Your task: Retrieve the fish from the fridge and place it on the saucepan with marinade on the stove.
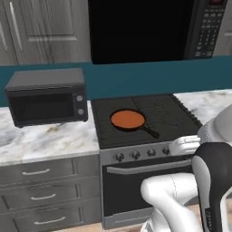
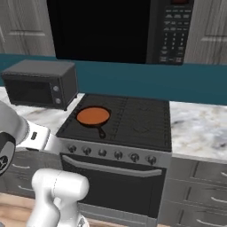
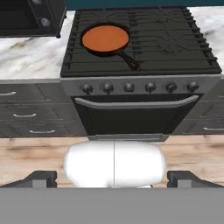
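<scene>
Nearest the hand camera, the two dark fingers (image 3: 41,178) stand at the bottom corners of that view, spread as wide as they go, with nothing between them. The gripper (image 3: 113,179) looks down and forward at the stove (image 3: 175,39) from in front of its oven door.

On the stove's front left burner sits the saucepan with marinade (image 1: 128,120), its flat orange-brown inside bare and its long black handle pointing toward the knobs. Left of the stove, on the marble table (image 1: 50,138), stands a dark toaster oven (image 1: 46,96); above the stove hangs a black microwave (image 2: 111,29).

The fish and the fridge are nowhere among these things, so the retrieval seems not yet done (the robot faces the goal, not the source). Nothing of the fish can be judged from sight here; by its kind it is likely light, soft and slippery, tapering toward the tail. A hold across the thickest part of the body, fingers on the two flanks, would probably slip least, and a gentle squeeze should be enough. The pan is shallow and open, so setting the fish down onto the marinade should need little precision.
</scene>
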